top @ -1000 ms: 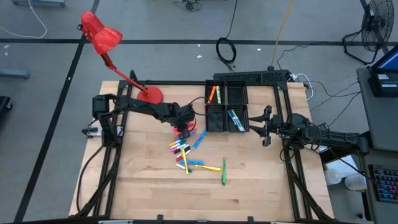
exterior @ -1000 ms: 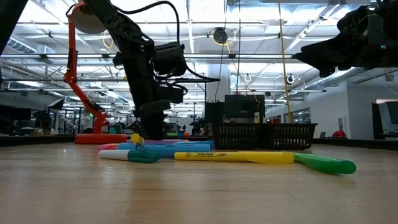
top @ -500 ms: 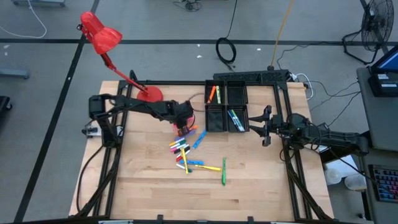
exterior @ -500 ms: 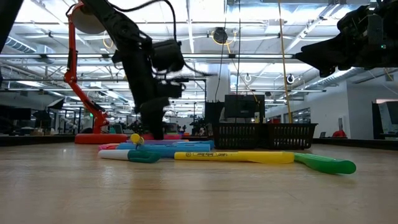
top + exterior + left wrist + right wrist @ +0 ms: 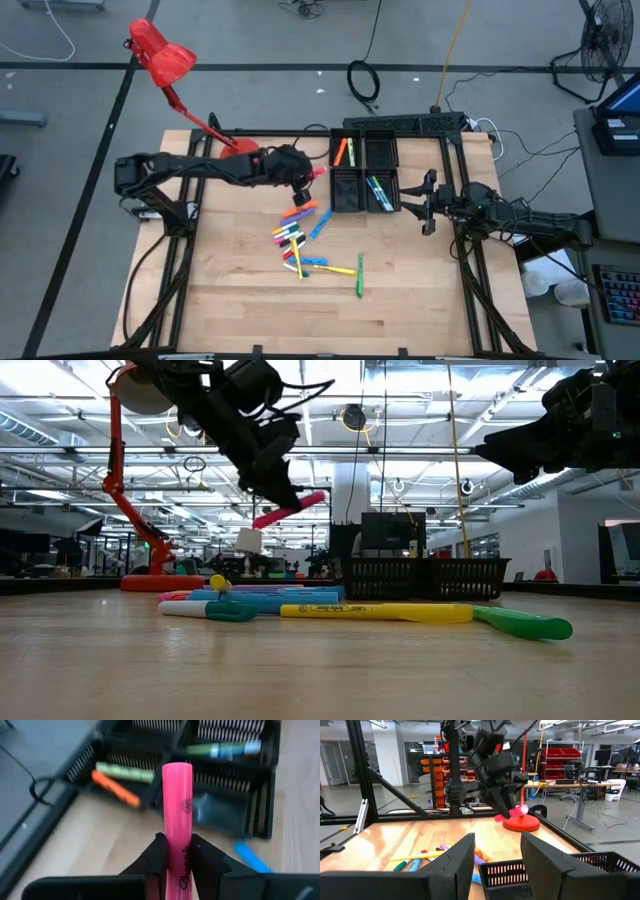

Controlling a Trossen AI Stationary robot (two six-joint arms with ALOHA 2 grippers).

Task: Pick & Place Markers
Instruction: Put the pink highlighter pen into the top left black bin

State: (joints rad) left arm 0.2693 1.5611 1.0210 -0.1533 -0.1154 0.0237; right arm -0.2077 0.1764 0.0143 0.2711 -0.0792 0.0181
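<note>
left gripper (image 5: 175, 851) | clamps pink marker (image 5: 178, 810) | long axis aimed at tray (image 5: 352, 192), just ahead | right gripper (image 5: 496, 851) open, waiting beside tray

You've got one pink marker (image 5: 177, 815) between the left jaws, one tray (image 5: 364, 172), one lamp (image 5: 165, 62).

pink marker (image 5: 178, 820): lower end hidden between left gripper (image 5: 178, 851) fingers
tray (image 5: 260, 815): far side cut off
marker pile (image 5: 300, 245): individual colours partly too small to tell
</note>
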